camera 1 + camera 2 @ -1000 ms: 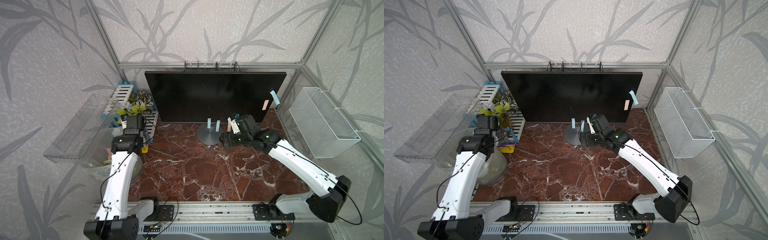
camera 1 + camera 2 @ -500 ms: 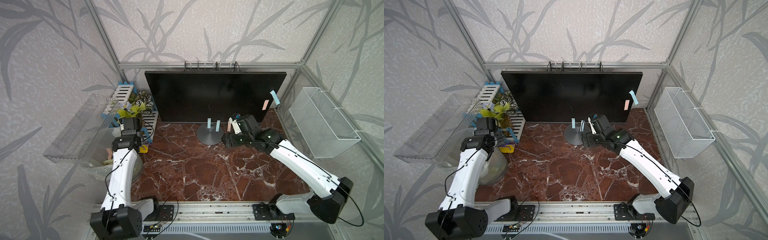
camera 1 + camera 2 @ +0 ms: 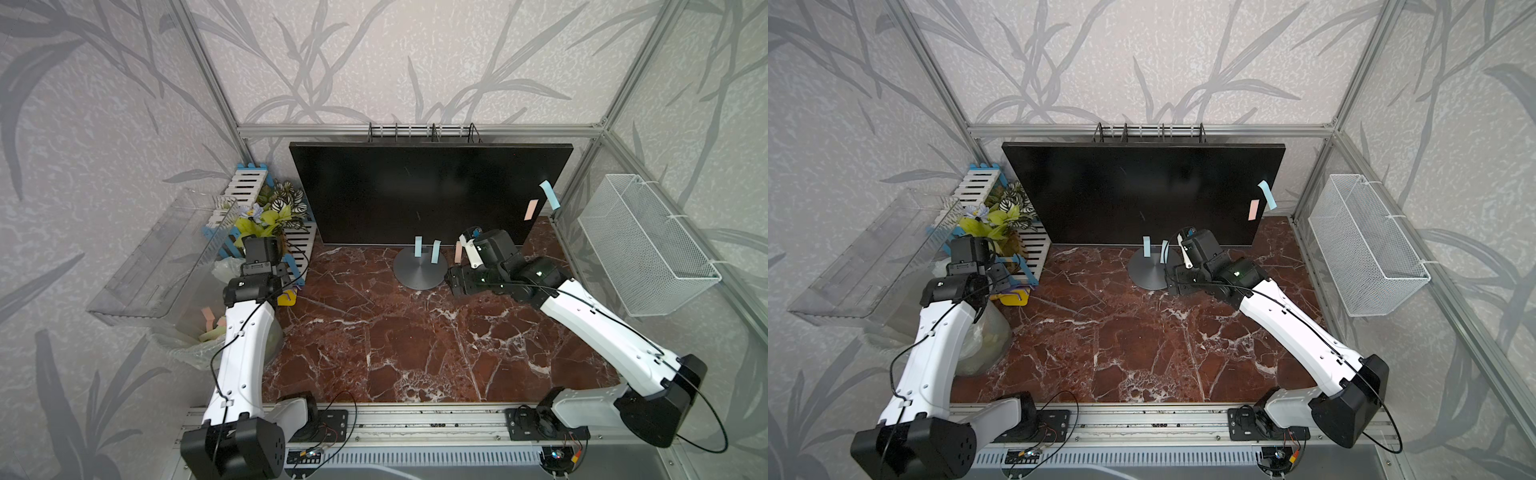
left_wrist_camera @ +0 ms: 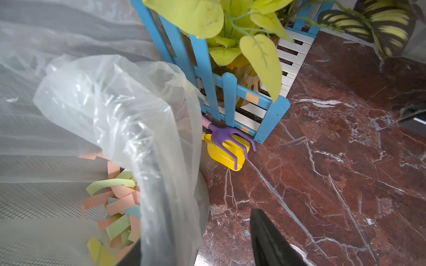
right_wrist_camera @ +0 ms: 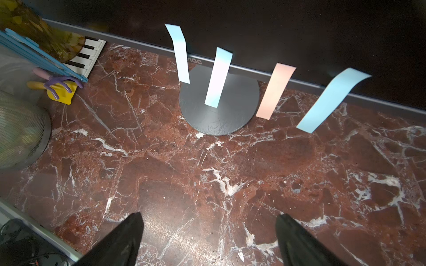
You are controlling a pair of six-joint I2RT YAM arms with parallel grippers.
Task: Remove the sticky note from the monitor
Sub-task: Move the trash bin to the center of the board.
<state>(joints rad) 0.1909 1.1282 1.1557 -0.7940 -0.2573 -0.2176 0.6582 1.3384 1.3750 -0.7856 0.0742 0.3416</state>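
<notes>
One left jaw alone shows beside the plastic liner, its state unclear; right jaws gape empty.

You're in a robotics lab cell dressed up as an office desk. Aluminium framing boxes the space in, and leaf-patterned wallpaper panels stand in for walls. The white left arm and right arm are bolted to a slotted rail with small circuit boards at its front.

The office dressing is a marble-look tabletop and a black monitor with sticky notes. Around them are a mesh wastebin with a clear liner, a white wire basket, a clear plastic tray and a leafy plant inside a toy picket fence.
</notes>
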